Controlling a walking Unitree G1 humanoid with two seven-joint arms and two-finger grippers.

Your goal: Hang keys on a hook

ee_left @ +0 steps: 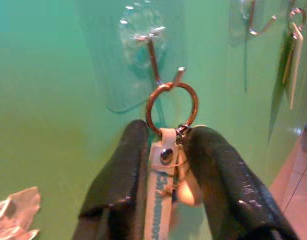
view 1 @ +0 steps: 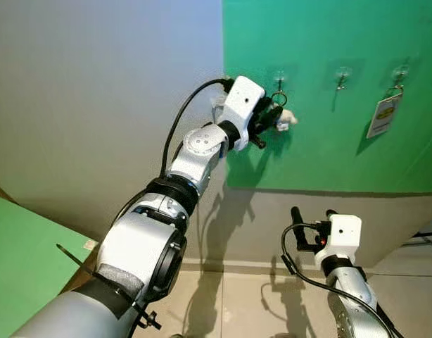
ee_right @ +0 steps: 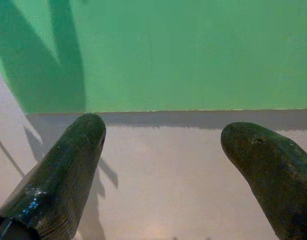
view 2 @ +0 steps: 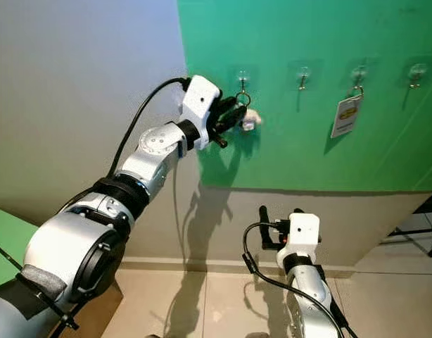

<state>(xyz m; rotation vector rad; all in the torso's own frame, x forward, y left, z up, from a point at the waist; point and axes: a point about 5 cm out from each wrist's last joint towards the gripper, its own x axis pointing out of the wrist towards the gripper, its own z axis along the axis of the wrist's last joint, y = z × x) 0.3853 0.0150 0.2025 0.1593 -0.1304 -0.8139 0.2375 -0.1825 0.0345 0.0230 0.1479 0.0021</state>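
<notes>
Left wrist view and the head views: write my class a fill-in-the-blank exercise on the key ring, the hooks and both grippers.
1. The left gripper is shut on the ____ of the keys.
2. The key ring hangs on a metal ____.
3. The wall panel behind the hooks is ____.
4. The right gripper, held low, has its fingers ____.

Missing words: strap; hook; green; open

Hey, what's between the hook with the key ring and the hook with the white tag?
One bare hook sits between the ringed hook and the tagged hook, seen in the right eye view.
</notes>
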